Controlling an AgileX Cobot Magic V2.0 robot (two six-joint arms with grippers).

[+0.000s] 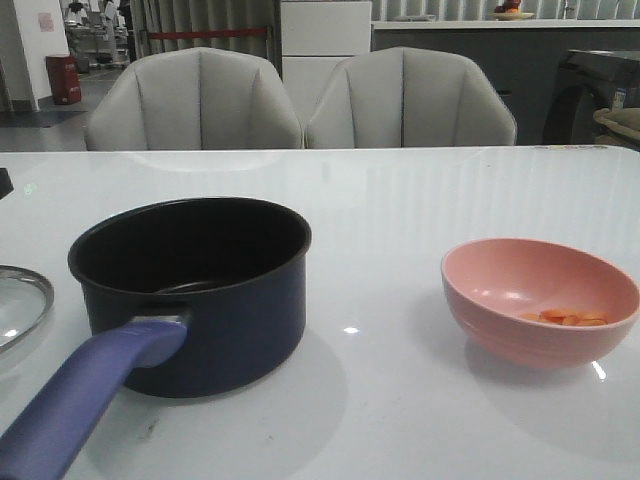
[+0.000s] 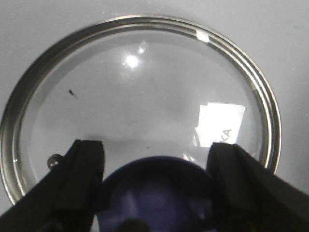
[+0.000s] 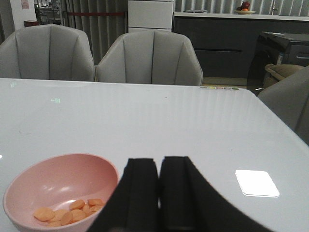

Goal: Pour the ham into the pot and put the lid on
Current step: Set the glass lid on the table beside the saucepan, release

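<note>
Showroom-like dining area: chairs (image 1: pixel 195 100), counter (image 3: pixel 241 17)

Front view: lid (image 1: pixel 20 300) cut by frame edge at 9 o'clock, only a rim arc showing; pot (image 1: pixel 195 290) handle end cut off at 7 o'clock. Left wrist view: knob (image 2: pixel 157 193) cut at 6 o'clock; lettering partly hidden, only "KA" legible. Only a small piece of the left arm visible in front view.
</note>
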